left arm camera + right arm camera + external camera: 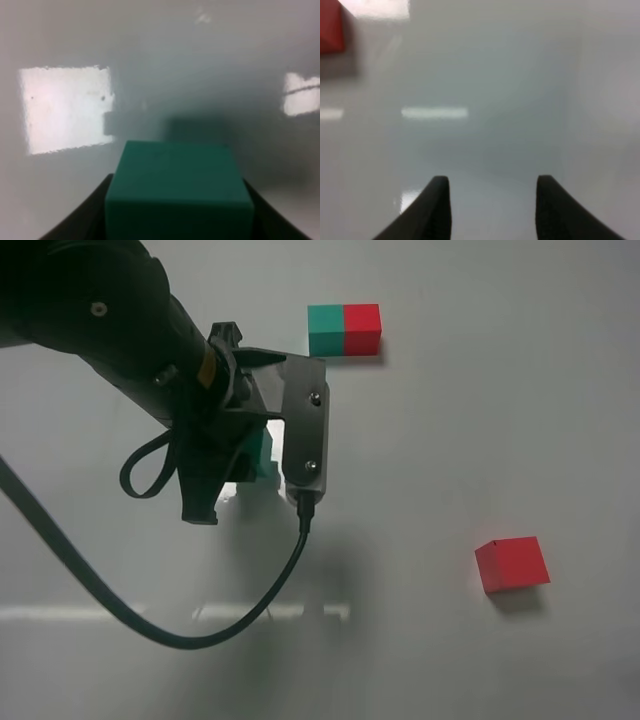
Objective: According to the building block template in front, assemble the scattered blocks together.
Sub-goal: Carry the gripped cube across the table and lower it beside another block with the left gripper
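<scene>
Three camera views covered a plain white table (450, 440). From the high camera, the left gripper (240, 455), on a black arm with a looping black cable (200, 635), was on the left half of the table, clamped on the teal-green cube (265, 455), of which only a small patch showed between the dark parts. The building block template (344, 329), a teal-green half and a red half joined into one short bar, lay near the far edge, apart from the gripper and just beyond it. The red cube (512, 563) sat alone on the right side, well apart from both the template and the held cube. The right gripper did not appear in that view. From the left wrist camera, the teal-green cube (177, 195) filled the lower middle, pinched between two dark fingers (90, 215) that pressed on opposite sides; whether it touched the table could not be told. From the right wrist camera, the right gripper (492, 200) hung over bare table, its two dark fingertips (437, 210) a little apart with nothing between them. The red cube (330, 27) showed at the corner of that picture, away from the fingertips.
</scene>
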